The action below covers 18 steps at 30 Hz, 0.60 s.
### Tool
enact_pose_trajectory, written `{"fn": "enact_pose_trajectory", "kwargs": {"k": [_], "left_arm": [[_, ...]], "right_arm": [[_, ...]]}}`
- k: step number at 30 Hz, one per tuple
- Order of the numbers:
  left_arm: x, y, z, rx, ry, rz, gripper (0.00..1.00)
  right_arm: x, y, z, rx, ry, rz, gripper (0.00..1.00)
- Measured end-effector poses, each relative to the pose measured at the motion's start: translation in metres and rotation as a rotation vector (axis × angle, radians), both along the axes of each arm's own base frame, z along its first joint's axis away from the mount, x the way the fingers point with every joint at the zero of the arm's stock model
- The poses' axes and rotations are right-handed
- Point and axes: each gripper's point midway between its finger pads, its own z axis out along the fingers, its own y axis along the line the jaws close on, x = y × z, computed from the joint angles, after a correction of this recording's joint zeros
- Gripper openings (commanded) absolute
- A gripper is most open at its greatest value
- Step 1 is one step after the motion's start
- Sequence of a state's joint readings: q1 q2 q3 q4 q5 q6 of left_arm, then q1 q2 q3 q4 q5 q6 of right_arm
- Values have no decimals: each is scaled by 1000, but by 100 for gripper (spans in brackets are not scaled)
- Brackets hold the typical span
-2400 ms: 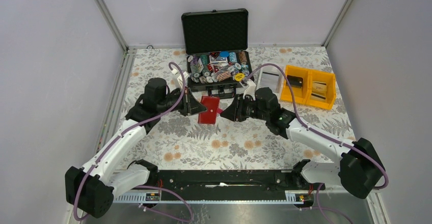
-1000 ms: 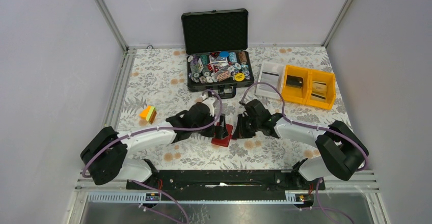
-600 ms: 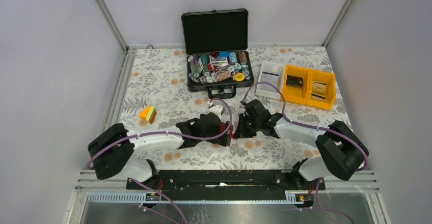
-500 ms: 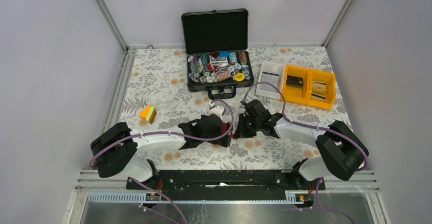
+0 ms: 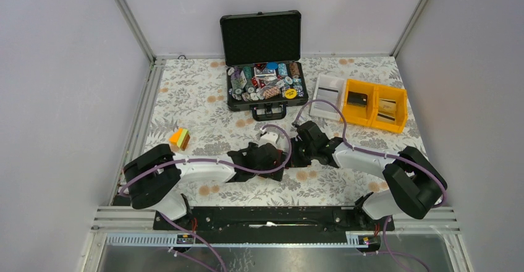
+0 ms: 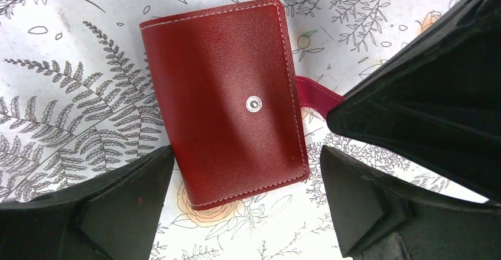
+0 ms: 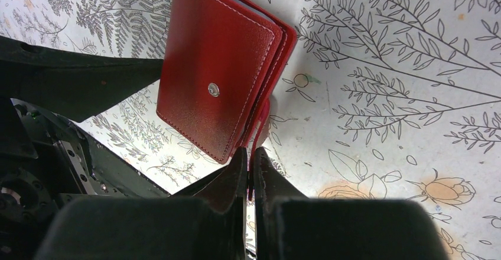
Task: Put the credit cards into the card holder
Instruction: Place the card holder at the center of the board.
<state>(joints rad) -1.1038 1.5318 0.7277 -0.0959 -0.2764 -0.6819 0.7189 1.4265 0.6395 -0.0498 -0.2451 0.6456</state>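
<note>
Red card holder (image 7: 215, 77), right gripper (image 7: 249, 156) clamped

The card holder (image 6: 224, 100) lies on the tabletop (image 5: 204, 93) at the middle front, between the two arms. The left pincer (image 6: 245, 180) is over it, a finger at either side, and the right pincer (image 7: 249, 165) is at its tab edge. Behind it stands a case (image 5: 264, 68) with chips (image 5: 262, 81) in it. To the right of the case are two joined bins (image 5: 376, 104). A small block (image 5: 180, 138) sits well apart to the left.
</note>
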Motion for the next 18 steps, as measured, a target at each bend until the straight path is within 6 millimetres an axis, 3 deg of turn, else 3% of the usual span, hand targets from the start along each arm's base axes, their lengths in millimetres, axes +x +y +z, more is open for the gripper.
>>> {"fn": "enact_pose_trajectory", "kwargs": {"k": [18], "left_arm": [[3,15,-4,160,-68,33,97]], "right_arm": [[-1,-1,-1,-5,4,-1,0]]}}
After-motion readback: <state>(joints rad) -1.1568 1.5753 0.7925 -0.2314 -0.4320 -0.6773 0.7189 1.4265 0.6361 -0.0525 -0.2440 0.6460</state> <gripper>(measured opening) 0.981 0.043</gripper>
